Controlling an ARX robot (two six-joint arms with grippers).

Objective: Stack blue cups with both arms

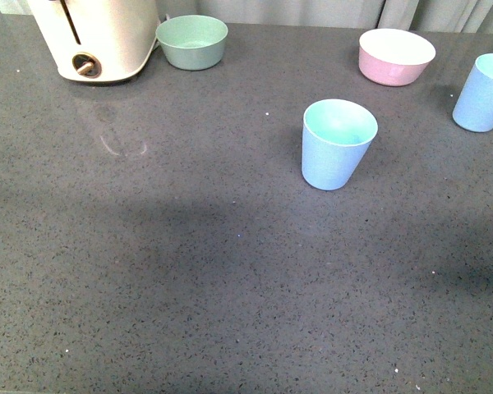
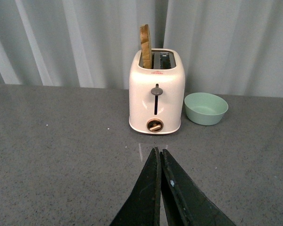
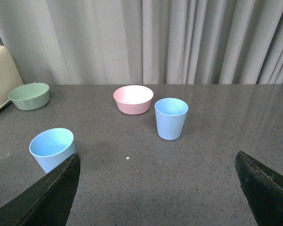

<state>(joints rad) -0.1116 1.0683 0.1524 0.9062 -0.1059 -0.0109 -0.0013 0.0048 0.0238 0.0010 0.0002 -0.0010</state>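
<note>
Front view: the near cup (image 1: 338, 144) stands upright right of centre on the grey surface (image 1: 189, 271), mouth up. The far cup (image 1: 486, 92) sits at the right edge of the frame, partly cut off and well apart from the first. The pink bowl (image 1: 396, 56) is at upper right, between the two cups and further back. The green bowl (image 1: 192, 42) is at upper left, just beside the toaster (image 1: 94, 37) in the corner.

Left wrist view: I see my left end effector (image 2: 160, 151) with its fingers pressed together and nothing between them, above bare surface. Beyond it stands the toaster (image 2: 156, 94) with a toast slice (image 2: 145, 44) sticking out of one slot, and the green bowl (image 2: 206, 108) just beside it.

Right wrist view: my right end effector (image 3: 158, 157) is spread wide and empty. The near cup (image 3: 53, 148) is well beyond the fingers, touching neither. The far cup (image 3: 171, 118) stands upright further off, near the pink bowl (image 3: 133, 99). The green bowl (image 3: 29, 95) and the toaster's edge (image 3: 0, 75) are off to one side.
</note>
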